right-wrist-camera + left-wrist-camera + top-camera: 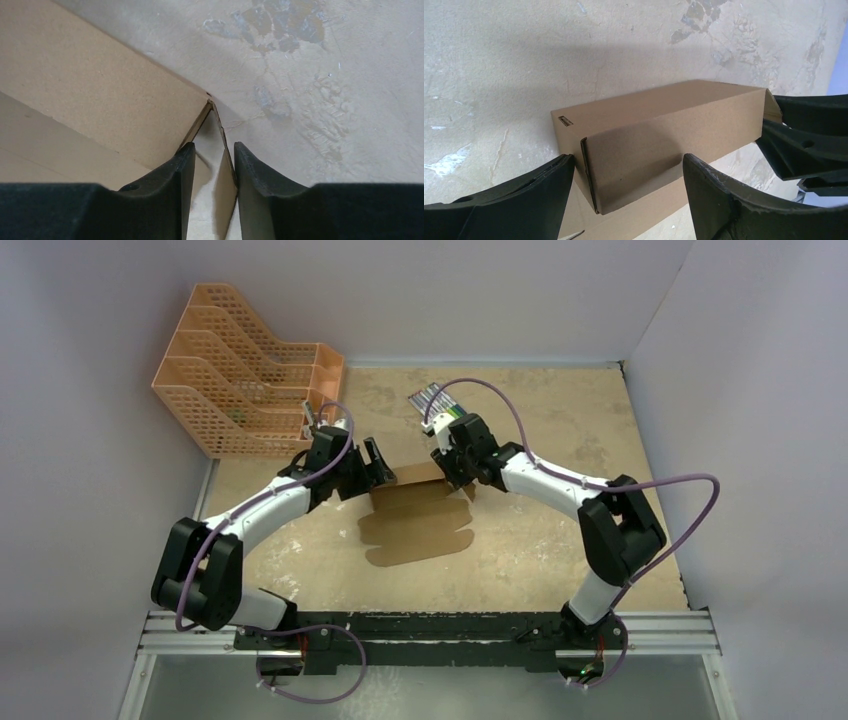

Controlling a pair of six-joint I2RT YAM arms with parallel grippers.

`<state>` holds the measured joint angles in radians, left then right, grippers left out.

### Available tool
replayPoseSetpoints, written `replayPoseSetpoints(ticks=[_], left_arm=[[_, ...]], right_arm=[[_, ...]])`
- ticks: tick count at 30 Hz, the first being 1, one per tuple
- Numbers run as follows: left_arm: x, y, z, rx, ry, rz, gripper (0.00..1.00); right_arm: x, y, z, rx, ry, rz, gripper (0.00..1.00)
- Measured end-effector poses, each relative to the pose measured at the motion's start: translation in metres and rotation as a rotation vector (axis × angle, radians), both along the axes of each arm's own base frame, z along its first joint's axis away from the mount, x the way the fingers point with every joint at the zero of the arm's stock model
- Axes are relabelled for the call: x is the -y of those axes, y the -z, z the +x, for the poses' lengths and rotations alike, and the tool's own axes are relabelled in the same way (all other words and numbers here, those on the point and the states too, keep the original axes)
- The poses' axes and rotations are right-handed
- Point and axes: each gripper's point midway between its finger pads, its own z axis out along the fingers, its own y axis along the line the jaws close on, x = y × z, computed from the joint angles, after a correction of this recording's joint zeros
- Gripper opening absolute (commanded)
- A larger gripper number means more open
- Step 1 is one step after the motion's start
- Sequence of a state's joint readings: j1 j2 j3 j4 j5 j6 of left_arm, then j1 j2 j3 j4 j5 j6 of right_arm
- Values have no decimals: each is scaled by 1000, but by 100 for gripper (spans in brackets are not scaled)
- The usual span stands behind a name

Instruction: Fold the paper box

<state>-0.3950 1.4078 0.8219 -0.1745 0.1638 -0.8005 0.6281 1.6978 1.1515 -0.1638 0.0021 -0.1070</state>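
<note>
**A:** Top external view first: where is the paper box [420,525]?

**B:** Mid-table [560,430], between the two arms. Its far part stands up as a long raised wall [664,125]. The near part lies flat, with flaps and rounded tabs pointing toward the arm bases.

**A:** And the left gripper [380,468]?

**B:** It is at the left end of that wall, spread wide. The left wrist view shows one finger on either side of the end corner. I cannot tell whether either finger touches the cardboard.

**A:** And the right gripper [458,480]?

**B:** It is at the wall's right end. In the right wrist view its fingers [170,180] stand only a little apart, and a thin end flap [226,185] stands on edge in the gap. The flap sits close to one finger and bare table shows between it and the other, so it is loosely bracketed, not squeezed.

**A:** Anything else on the table?

**B:** An orange mesh file rack [240,380] in the far left corner, well apart from the box
</note>
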Motion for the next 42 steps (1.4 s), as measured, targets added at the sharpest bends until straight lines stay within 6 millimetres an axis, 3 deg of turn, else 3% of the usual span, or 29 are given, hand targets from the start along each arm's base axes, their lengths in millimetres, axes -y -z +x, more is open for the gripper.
replayPoseSetpoints(ticks=[10, 18, 33, 39, 42], left_arm=[[-2, 1, -1, 7, 22, 16, 78], [-2, 3, -3, 11, 12, 3, 76], [-5, 13, -9, 3, -3, -6, 74], [-6, 13, -9, 3, -7, 0, 73], [-6, 13, -9, 3, -7, 0, 73]], right_arm=[[6, 20, 0, -3, -22, -125, 37], [1, 16, -1, -70, 117, -51, 24], [-6, 10, -20, -182, 304, 110, 40], [-4, 15, -25, -197, 282, 137, 44], [0, 13, -32, -208, 237, 167, 51]])
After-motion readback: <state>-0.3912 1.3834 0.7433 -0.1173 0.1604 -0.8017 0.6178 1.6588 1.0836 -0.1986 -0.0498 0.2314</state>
